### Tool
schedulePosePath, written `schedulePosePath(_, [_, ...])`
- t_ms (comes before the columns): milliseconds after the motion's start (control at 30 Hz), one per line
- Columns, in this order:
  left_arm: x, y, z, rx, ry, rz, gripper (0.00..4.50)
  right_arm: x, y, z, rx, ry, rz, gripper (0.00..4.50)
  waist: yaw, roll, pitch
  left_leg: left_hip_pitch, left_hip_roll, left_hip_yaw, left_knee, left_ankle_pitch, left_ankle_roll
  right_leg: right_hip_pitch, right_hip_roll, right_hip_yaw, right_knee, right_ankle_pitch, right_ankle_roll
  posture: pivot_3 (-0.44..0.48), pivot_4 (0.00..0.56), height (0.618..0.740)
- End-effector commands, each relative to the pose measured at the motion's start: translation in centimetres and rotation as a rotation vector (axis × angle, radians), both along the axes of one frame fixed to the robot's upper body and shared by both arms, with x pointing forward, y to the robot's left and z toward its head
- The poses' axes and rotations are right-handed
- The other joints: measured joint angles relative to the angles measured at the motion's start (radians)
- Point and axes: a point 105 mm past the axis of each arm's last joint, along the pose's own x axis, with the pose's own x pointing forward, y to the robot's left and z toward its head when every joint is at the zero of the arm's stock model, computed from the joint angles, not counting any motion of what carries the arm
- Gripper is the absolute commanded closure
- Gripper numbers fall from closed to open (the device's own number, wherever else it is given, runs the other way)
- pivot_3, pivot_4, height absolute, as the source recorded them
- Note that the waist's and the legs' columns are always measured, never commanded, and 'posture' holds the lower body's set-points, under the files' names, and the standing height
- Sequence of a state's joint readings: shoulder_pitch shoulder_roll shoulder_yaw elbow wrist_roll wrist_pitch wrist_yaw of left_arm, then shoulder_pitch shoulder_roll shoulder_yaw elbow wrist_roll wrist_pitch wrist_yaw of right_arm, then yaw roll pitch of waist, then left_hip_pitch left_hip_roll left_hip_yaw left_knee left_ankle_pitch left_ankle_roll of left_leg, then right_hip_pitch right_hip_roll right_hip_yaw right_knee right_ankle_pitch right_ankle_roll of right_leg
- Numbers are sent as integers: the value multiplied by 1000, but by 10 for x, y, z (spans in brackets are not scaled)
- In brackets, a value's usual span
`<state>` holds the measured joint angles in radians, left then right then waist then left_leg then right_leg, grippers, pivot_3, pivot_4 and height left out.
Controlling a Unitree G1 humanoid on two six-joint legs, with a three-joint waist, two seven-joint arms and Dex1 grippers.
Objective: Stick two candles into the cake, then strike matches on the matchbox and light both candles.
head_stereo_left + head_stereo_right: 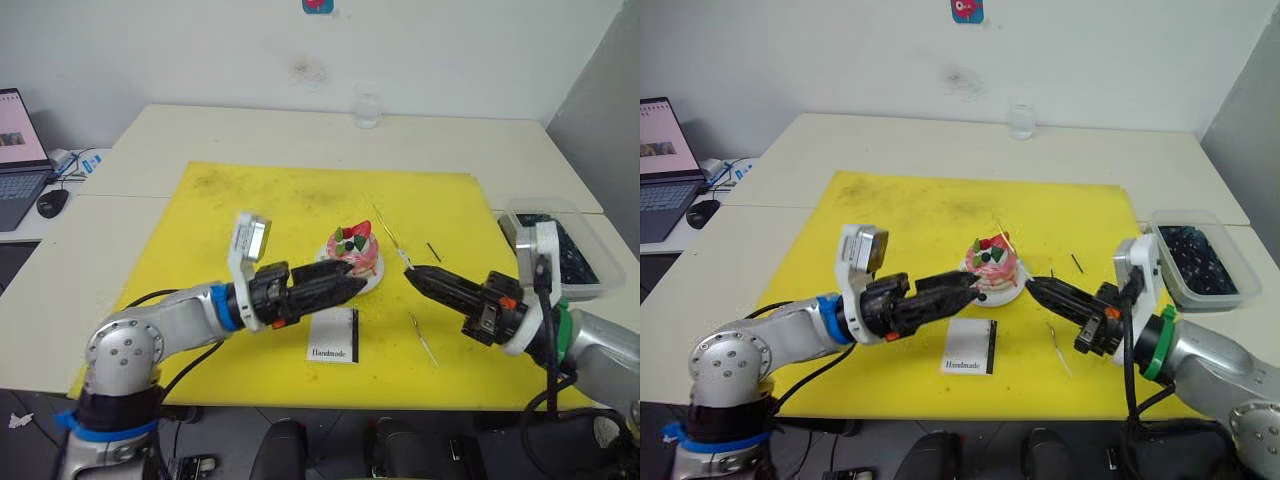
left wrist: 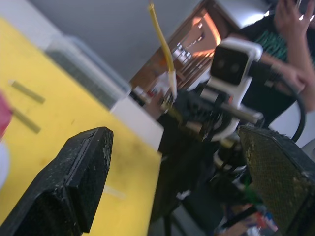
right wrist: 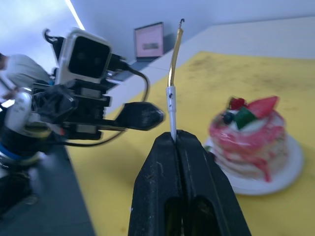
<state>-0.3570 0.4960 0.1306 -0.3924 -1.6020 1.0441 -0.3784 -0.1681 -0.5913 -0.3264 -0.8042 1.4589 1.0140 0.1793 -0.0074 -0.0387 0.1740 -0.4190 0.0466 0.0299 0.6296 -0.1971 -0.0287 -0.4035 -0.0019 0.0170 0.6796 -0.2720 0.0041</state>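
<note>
The pink-and-white cake (image 1: 353, 252) sits on its white plate (image 1: 372, 282) in the middle of the yellow mat (image 1: 250, 210). My right gripper (image 1: 415, 273) is just right of the plate, shut on the lower end of one candle (image 1: 392, 240), which rises and leans toward the cake top. In the right wrist view this candle (image 3: 172, 83) stands up from the closed fingers, to one side of the cake (image 3: 248, 135). My left gripper (image 1: 352, 285) is open at the plate's near-left edge, holding nothing. A second candle (image 1: 423, 338) lies on the mat. The matchbox (image 1: 333, 335) lies in front of the cake. Two matches lie to the right.
A clear plastic bin (image 1: 560, 245) with dark contents stands off the mat's right edge. A glass (image 1: 367, 108) is at the table's back. A laptop (image 1: 18, 150) and mouse (image 1: 52, 202) are at far left. A person (image 2: 290, 44) shows behind my right arm.
</note>
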Motion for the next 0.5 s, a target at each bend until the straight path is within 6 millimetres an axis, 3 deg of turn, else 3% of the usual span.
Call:
schedulePosePath(33, [-1,-10,17,-119,28,-17,0,-2,10,16,100,32,64,4488,0,0,0,0,0,0,0,0,0,0,1,0,0,0,0,0,150,740])
schedulePosePath(200, [-4,-23,17,-195,77,-24,0,-3,19,24,176,100,113,4488,0,0,0,0,0,0,0,0,0,0,3,0,0,0,0,0,150,740])
schedulePosePath(500, [1,-26,24,-274,93,11,0,-3,23,23,224,163,109,4488,1,0,0,0,-1,0,0,0,0,0,4,0,0,0,0,0,150,740])
